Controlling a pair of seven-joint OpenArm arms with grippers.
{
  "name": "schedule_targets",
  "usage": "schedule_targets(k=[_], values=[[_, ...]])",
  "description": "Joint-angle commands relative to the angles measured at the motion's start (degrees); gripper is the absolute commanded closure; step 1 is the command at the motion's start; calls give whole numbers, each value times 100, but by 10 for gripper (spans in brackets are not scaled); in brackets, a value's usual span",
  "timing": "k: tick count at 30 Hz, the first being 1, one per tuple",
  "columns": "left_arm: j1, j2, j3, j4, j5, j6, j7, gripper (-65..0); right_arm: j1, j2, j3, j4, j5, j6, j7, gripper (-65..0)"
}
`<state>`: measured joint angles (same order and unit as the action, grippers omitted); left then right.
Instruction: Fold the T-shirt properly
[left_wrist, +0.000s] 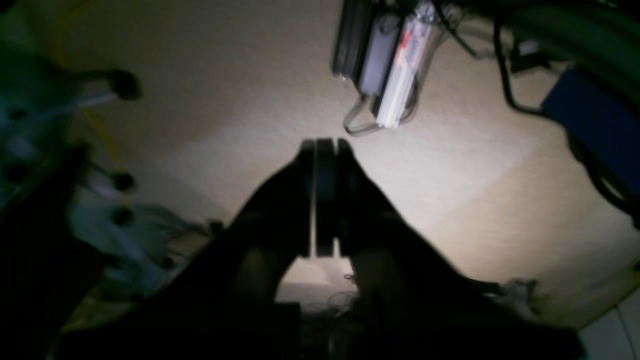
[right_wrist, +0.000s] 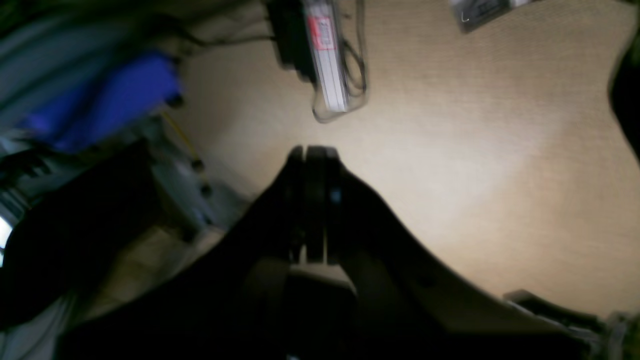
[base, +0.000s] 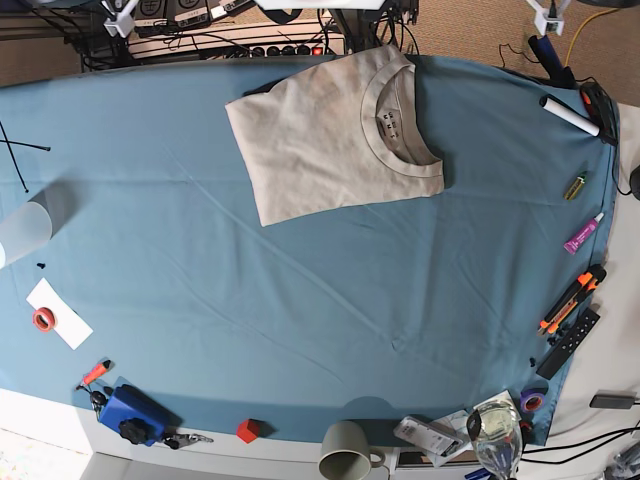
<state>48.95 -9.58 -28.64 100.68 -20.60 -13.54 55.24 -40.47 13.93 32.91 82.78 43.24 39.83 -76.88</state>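
We see the left gripper (left_wrist: 326, 147) with its jaws pressed together, holding nothing, and the right gripper (right_wrist: 314, 152) is closed the same way (both views are blurred). The T-shirt (base: 335, 135) lies folded on the blue cloth (base: 250, 320), far from both grippers.

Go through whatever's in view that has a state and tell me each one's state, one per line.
T-shirt: folded, lying flat, collar up.
Left gripper: jaws shut, holding nothing.
Right gripper: jaws shut, holding nothing.
Mug: upright at the table edge.
Wine glass: looks upright.
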Motion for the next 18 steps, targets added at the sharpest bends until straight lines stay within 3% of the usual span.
schedule_targets(k=[1,8,12,18], values=[[-33,-42,-37,-221,2,-7,-66,0,22,98,-164,-109,-127,17,107,0],[-1010,-26,-37,-2175,-59,-520,-448,0,778,166,-1482,-1554,-1744,17,1565,0],[-1508,4,-37,-3206,103,-758,-992,0,1244,164,-2017,-2483,-2614,17,2599,0],[-2175,70,-37,-4572,870,-752,-2142,0,1897,164,-2625,-3716,-3821,17,4057,0]])
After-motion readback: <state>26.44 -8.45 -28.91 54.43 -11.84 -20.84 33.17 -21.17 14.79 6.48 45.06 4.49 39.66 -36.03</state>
